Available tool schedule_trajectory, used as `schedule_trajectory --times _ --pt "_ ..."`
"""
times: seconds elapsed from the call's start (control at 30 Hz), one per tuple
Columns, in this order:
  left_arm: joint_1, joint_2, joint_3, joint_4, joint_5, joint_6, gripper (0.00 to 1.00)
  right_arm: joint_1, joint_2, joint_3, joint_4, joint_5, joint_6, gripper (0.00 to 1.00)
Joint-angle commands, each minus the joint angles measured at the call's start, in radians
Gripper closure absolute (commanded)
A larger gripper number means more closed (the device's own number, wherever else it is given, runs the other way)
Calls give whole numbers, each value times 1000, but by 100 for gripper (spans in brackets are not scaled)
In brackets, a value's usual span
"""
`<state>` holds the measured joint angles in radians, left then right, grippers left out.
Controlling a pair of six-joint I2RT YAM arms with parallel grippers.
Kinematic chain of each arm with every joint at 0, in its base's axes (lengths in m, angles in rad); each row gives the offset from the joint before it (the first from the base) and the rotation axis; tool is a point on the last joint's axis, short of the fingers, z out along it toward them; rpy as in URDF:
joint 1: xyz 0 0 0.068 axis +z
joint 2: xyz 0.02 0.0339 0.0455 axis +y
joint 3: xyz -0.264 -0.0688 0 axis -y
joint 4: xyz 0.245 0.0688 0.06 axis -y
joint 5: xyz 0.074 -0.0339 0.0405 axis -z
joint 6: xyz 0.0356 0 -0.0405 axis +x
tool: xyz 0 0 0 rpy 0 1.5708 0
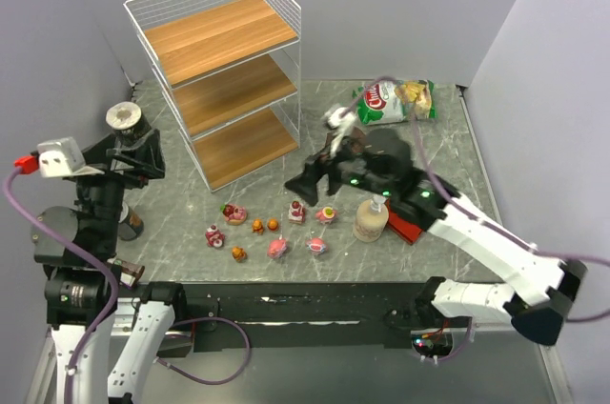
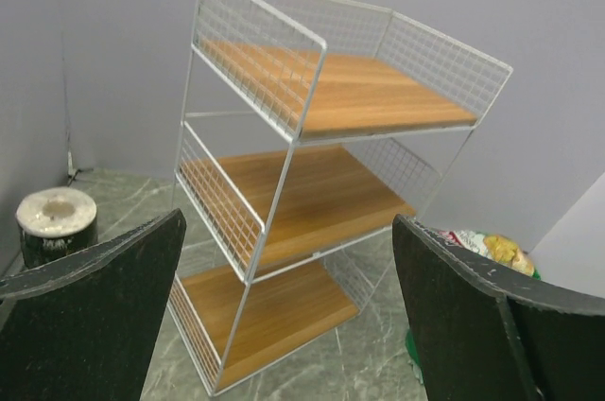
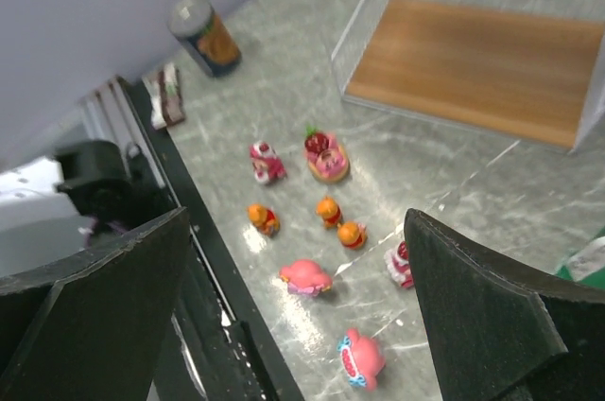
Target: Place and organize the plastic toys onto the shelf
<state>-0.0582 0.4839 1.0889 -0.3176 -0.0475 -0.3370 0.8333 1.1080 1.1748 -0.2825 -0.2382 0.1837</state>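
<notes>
Nine pink, red-and-white and orange plastic toys (image 1: 277,249) are lying clustered mid-frame in the top view, below the white wire shelf (image 1: 219,37) with three wooden tiers at upper left. From the left wrist, the left gripper (image 2: 288,221) is gaping wide, empty, facing the shelf. From the right wrist, the right gripper (image 3: 295,221) is hanging wide open, empty, seemingly above the toys.

A grey-green marble-patterned tabletop (image 1: 176,237) lies at the bottom of a small booth, closed in by three plain walls of pale lavender-grey: a back wall (image 1: 400,4), a left wall (image 1: 48,42) and a right wall (image 1: 553,80). The back and right walls meet in a corner at the table's far right end. A black metal rail (image 1: 315,304) runs along the near edge. The light is soft and even, leaving pale glints on the glossy stone-look surface.
</notes>
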Motion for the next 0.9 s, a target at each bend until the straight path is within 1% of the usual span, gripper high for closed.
schedule_trajectory --times 0.0,0.07,0.17,0.27,0.3,0.33,0.57,0.73,0.87 --pt "-2 -34 -66 107 18 -23 4 125 102 -7 68 220 -27 0" --pt "-17 -41 -76 114 -3 -34 4 161 137 -21 98 279 -12 0" --pt "-44 -41 -92 123 -72 -34 4 214 208 -49 147 306 17 0" --pt "-71 -42 -103 133 -144 -31 4 263 280 -67 163 355 45 0" --pt "-78 -44 -113 138 -161 -28 4 276 312 -69 158 405 57 0" --pt "-87 -44 -118 149 -176 -23 4 285 326 -72 152 421 72 0" --pt "-189 -77 -172 199 -296 12 4 320 401 -135 189 453 177 0" --pt "-204 -114 -213 224 -344 23 4 337 446 -155 201 438 214 0" --pt "-212 -142 -260 259 -383 23 4 351 489 -132 166 436 217 0"
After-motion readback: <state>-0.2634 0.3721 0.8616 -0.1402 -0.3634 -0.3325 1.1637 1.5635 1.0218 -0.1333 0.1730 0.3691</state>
